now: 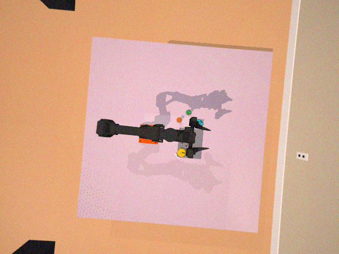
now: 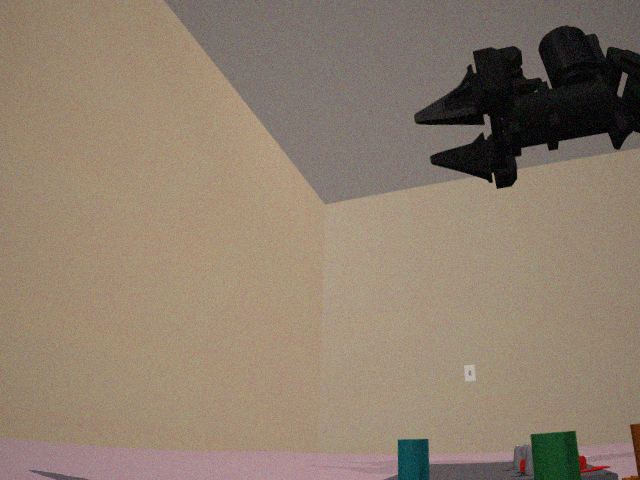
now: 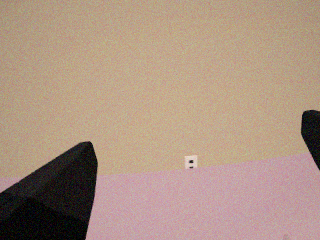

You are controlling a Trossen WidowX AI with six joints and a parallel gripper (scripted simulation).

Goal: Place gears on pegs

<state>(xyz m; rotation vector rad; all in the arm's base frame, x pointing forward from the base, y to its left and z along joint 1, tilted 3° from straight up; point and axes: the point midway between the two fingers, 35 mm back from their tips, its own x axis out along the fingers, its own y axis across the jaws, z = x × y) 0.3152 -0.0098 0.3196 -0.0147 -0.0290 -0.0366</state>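
My gripper [image 1: 209, 138] [image 2: 423, 139] [image 3: 202, 138] is open and empty, high above the table. The grey board [image 1: 198, 142] [image 2: 449, 471] lies below it, partly hidden by the arm in the top view. The yellow gear [image 1: 180, 152] is at the board's lower left corner. The red gear [image 2: 582, 463] shows only partly in the exterior view, behind the green gear. An orange gear [image 1: 179, 119] [image 2: 637, 449], a green gear [image 1: 188, 112] [image 2: 555, 455] and a cyan gear [image 1: 200, 121] [image 2: 413, 458] stand beyond the board's upper end in the top view. The arm hides most pegs.
The pink table top [image 1: 123, 68] surrounds the board. The arm's orange base [image 1: 148, 141] is left of the board in the top view. The arm [image 1: 128, 129] reaches over the board, and its shadows fall on both sides. A wall with an outlet [image 1: 302, 156] [image 3: 191, 162] stands beyond the table.
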